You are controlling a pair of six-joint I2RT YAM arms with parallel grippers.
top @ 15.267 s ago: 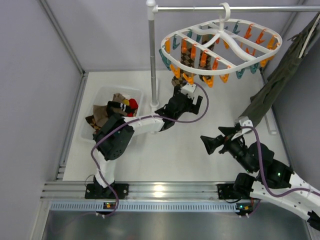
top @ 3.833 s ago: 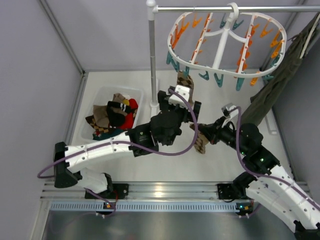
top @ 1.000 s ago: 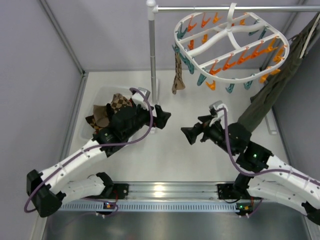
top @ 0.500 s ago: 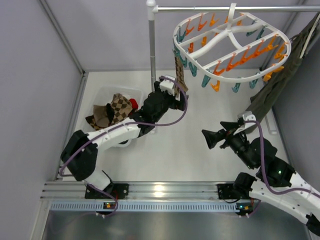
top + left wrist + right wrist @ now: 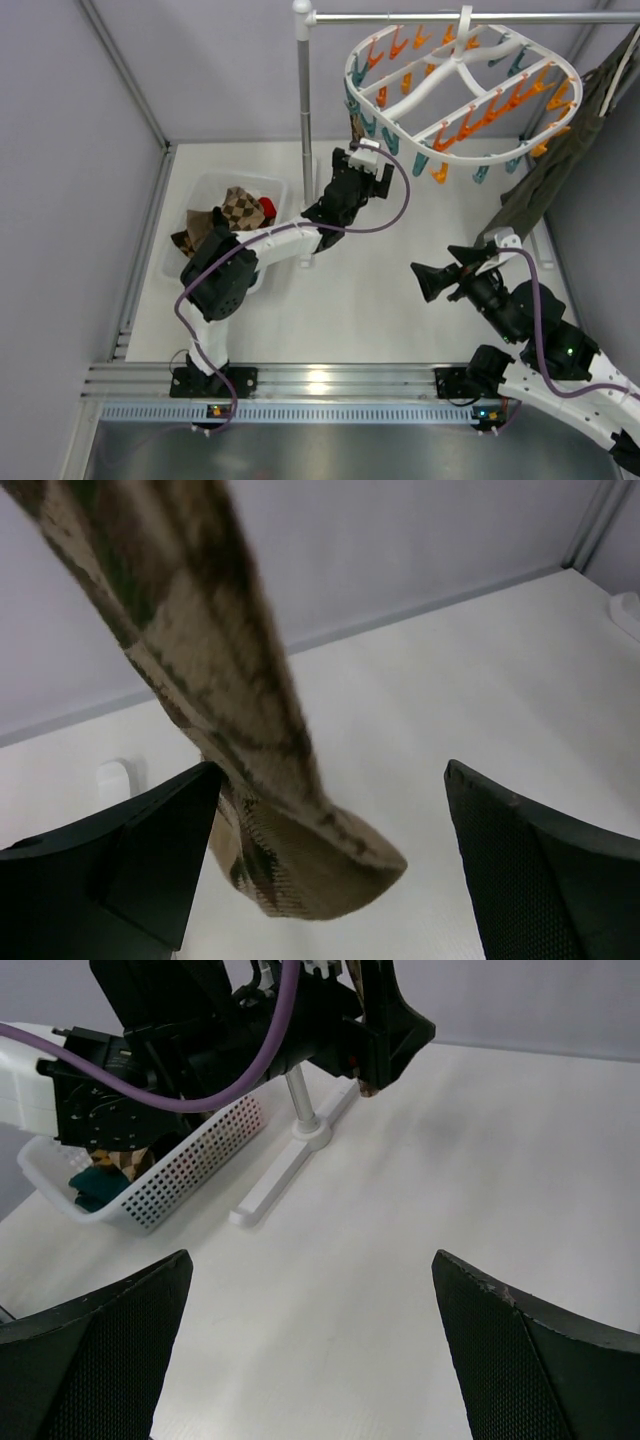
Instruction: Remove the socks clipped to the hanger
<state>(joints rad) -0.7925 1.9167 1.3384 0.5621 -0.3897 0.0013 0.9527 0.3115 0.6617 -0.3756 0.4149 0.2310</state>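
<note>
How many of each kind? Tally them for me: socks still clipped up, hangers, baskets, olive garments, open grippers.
Clipped sock: 1
Hanger: 1
Basket: 1
Olive garment: 1
Open grippers: 2, the left gripper and the right gripper
Total: 6

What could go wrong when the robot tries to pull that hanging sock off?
The sock dangles off-centre inside the open left end effector, so it might pinch only the toe and slip off. A hard tug could also swing the tilted hanger on its rail.
</note>
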